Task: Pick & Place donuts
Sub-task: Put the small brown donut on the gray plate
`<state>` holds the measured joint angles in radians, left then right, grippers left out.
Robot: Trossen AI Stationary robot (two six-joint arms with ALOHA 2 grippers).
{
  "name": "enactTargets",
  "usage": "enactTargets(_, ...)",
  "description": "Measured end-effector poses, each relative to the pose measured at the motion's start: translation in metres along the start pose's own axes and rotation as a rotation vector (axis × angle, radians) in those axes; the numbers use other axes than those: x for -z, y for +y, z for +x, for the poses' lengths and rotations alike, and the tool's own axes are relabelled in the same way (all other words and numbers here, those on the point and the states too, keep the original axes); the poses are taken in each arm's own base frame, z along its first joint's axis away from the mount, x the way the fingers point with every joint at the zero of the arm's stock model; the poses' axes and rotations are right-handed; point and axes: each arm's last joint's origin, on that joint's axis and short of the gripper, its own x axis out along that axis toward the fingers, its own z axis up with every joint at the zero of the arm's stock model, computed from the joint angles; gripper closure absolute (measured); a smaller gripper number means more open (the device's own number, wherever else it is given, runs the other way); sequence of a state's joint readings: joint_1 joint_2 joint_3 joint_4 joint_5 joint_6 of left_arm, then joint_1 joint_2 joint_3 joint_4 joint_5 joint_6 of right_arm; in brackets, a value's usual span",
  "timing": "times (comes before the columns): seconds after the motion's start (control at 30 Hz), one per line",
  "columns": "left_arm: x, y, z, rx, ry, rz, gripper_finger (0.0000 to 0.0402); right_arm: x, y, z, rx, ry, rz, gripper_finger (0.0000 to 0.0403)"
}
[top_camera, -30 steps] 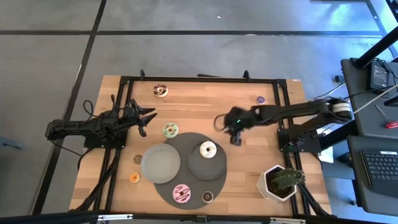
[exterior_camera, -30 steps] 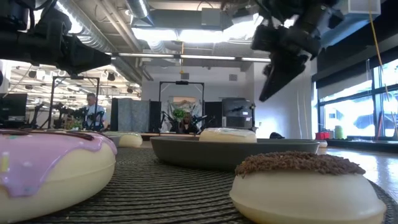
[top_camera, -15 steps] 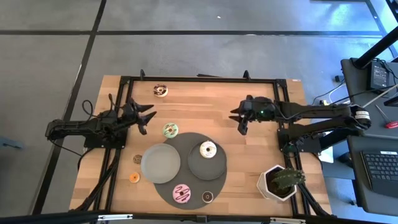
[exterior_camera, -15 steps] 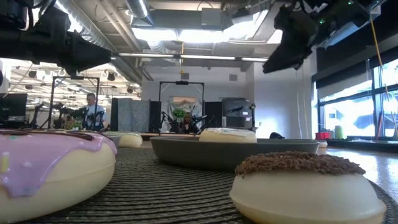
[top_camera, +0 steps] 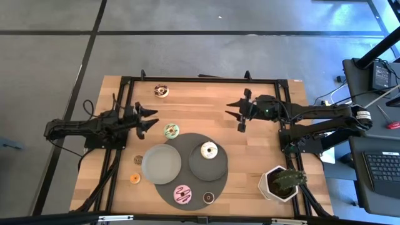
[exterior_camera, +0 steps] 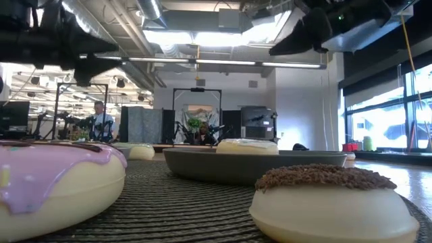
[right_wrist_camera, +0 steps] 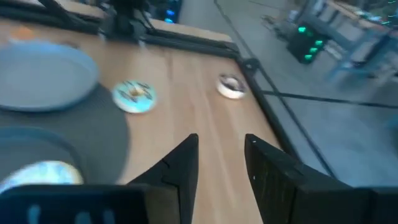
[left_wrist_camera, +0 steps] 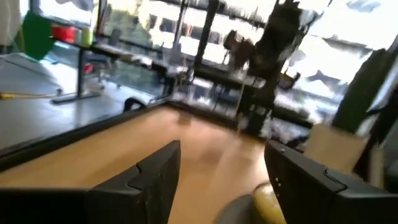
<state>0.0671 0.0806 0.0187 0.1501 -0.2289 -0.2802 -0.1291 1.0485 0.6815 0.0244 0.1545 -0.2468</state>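
Note:
Small toy donuts lie about the table: chocolate-and-white (top_camera: pixel 161 91) at the far edge, green (top_camera: pixel 171 130), purple (top_camera: pixel 261 99), brown (top_camera: pixel 138 160) and orange (top_camera: pixel 135 178). A cream donut (top_camera: pixel 209 150) rests on the dark grey plate (top_camera: pixel 203 169). Pink (top_camera: pixel 182 194) and dark (top_camera: pixel 209 197) donuts lie on the round mat (top_camera: pixel 190 140). My left gripper (top_camera: pixel 149 120) hovers open just left of the green donut. My right gripper (top_camera: pixel 237 114) hangs open above bare wood, between the purple and cream donuts. Both are empty.
A lighter grey plate (top_camera: pixel 161 164) lies on the mat's left part with nothing on it. A white pot with a green plant (top_camera: pixel 282 183) stands at the near right corner. A black frame (top_camera: pixel 200 80) runs along the table's far edge and sides.
My right gripper has risen from just beyond the cream donut's plate and drawn toward the far edge. It has tipped from pointing down to nearly level, facing the table's left. My left gripper's fingers have spread wider. No donut has moved.

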Motion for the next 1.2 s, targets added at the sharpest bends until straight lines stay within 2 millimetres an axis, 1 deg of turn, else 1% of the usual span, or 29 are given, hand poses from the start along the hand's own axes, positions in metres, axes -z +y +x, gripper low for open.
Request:
enactTargets(0.1, -0.017, -0.009, 0.001, 0.065, 0.019, -0.004, 0.0175, -0.001, 0.002, 0.000, -0.059, -0.020, 0.064, 0.0271)
enactTargets(0.17, -0.027, -0.014, 0.003, 0.043, 0.094, 0.018, 0.0176, 0.000, 0.003, 0.000, -0.080, -0.005, 0.088, 0.0271)
enactTargets(0.23, -0.035, -0.017, 0.006, -0.044, 0.236, 0.073, 0.0176, 0.002, 0.003, 0.001, -0.082, 0.008, 0.108, 0.0271)
enactTargets(0.33, -0.049, -0.021, 0.008, -0.226, 0.489, 0.133, 0.0176, 0.005, 0.004, 0.003, -0.088, 0.040, 0.120, 0.0271)
enactTargets(0.43, -0.062, -0.027, 0.008, -0.359, 0.741, 0.082, 0.0176, 0.008, 0.005, 0.005, -0.092, 0.071, 0.141, 0.0271)
enactTargets(0.53, -0.067, -0.037, 0.013, -0.382, 0.932, -0.020, 0.0176, 0.013, 0.007, 0.008, -0.099, 0.111, 0.145, 0.0271)
enactTargets(0.63, -0.056, -0.046, 0.019, -0.372, 1.114, -0.087, 0.0176, 0.017, 0.009, 0.012, -0.105, 0.148, 0.140, 0.0271)
enactTargets(0.73, -0.039, -0.053, 0.019, -0.412, 1.322, -0.087, 0.0176, 0.022, 0.011, 0.016, -0.110, 0.184, 0.135, 0.0271)
enactTargets(0.8, -0.029, -0.059, 0.019, -0.454, 1.423, -0.080, 0.0176, 0.024, 0.012, 0.019, -0.113, 0.199, 0.132, 0.0271)
enactTargets(0.87, -0.020, -0.066, 0.020, -0.473, 1.467, -0.070, 0.0176, 0.027, 0.013, 0.022, -0.116, 0.217, 0.132, 0.0271)
enactTargets(1.0, -0.007, -0.083, 0.020, -0.431, 1.499, -0.027, 0.0176, 0.032, 0.015, 0.028, -0.122, 0.254, 0.126, 0.0271)
enactTargets(1.2, 0.012, -0.104, 0.009, -0.354, 1.598, 0.119, 0.0176, 0.040, 0.018, 0.037, -0.130, 0.298, 0.118, 0.0271)
